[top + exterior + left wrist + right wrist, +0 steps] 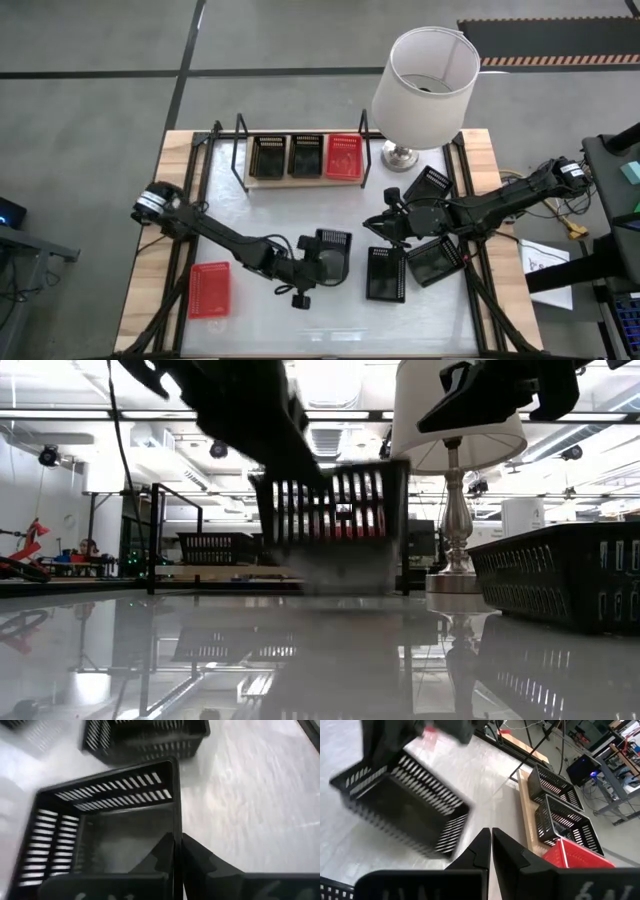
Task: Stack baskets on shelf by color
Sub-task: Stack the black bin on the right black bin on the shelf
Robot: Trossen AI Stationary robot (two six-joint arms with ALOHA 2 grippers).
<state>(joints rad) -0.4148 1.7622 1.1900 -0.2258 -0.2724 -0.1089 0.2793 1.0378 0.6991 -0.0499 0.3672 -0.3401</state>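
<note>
My left gripper [314, 262] [178, 839] is over the middle of the table, shut on a black mesh basket [332, 252] [332, 510] [402, 802]. My right gripper [385, 226] [491, 836] hovers to its right, shut and empty, above the table. The shelf [258, 182] at the far side carries two black baskets [268, 156] [305, 156] and a red basket [344, 156] side by side. A second red basket [210, 290] rests on the table near the left front. Three loose black baskets [385, 275] [435, 263] [430, 184] sit on the right. My left gripper holds the black basket by one side wall at its rim [176, 815], one finger inside [160, 852] and one outside [200, 857]. The fingers come down from above. In the low view the basket is tilted and its bottom looks clear of the table.
A lamp with a white shade [426, 78] and a metal foot [400, 156] stands at the far right, close to the shelf's right end. Black rod uprights [240, 130] rise at the shelf's ends. Bare tabletop [270, 215] lies between the shelf and the grippers.
</note>
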